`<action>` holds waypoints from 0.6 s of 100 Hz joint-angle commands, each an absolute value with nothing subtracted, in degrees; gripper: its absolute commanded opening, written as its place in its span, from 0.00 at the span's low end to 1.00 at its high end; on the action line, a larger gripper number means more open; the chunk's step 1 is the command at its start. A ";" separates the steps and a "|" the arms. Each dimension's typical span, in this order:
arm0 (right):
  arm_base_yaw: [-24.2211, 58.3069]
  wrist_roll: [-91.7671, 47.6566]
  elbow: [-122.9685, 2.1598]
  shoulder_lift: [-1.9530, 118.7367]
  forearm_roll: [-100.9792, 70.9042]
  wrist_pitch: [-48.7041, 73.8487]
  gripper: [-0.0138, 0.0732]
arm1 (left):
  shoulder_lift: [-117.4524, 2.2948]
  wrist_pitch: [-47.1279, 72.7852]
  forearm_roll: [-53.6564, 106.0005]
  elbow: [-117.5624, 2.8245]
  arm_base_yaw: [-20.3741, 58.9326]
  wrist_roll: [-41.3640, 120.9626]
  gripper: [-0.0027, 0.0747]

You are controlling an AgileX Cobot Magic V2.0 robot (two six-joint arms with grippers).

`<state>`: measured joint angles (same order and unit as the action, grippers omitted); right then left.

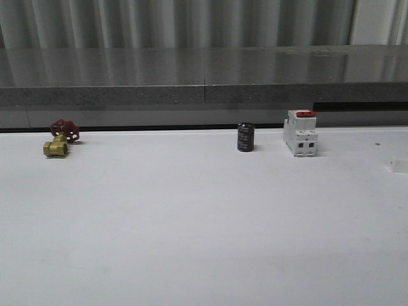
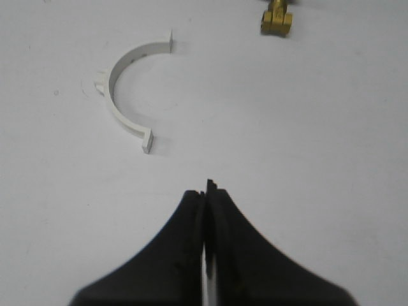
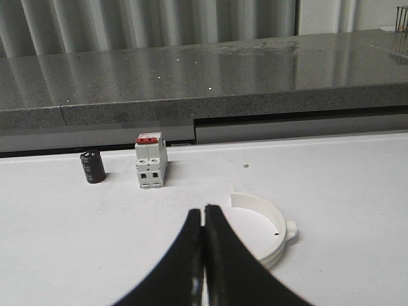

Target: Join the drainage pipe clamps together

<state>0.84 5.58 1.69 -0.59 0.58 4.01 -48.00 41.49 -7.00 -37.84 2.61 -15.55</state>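
In the left wrist view one white half-ring drainage pipe clamp (image 2: 115,105) lies flat on the white table, its open side facing away from its outer lug. My left gripper (image 2: 205,191) is shut and empty, a short way from that clamp's nearer end tab and apart from it. The right wrist view has a second white half-ring clamp (image 3: 278,220) lying flat on the table, well below and beyond my right gripper (image 3: 204,210). This gripper is also shut and holds nothing. Part of this clamp is hidden behind the black fingers (image 3: 223,255).
A brass valve (image 1: 56,148) with a red handwheel stands at the table's back left. A black cylinder (image 1: 246,137) and a white breaker with a red top (image 1: 300,132) stand at the back centre-right. A small white piece (image 1: 398,166) shows at the right edge. Behind the table runs a grey ledge (image 1: 204,95).
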 commanded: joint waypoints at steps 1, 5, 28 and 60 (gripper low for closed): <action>0.60 4.92 0.52 -1.38 0.36 -0.70 0.08 | -50.25 38.05 -8.06 -39.97 2.42 -15.48 0.01; 0.60 4.92 0.52 -1.38 0.36 -0.70 0.08 | -51.24 37.79 -8.06 -39.97 2.42 -15.48 0.01; 0.60 4.92 0.52 -1.38 0.36 -0.70 0.08 | -52.32 37.10 -7.71 -39.97 2.42 -15.48 0.27; 0.60 4.92 0.52 -1.38 0.36 -0.70 0.08 | -53.33 36.89 -7.38 -40.51 2.42 -15.48 0.89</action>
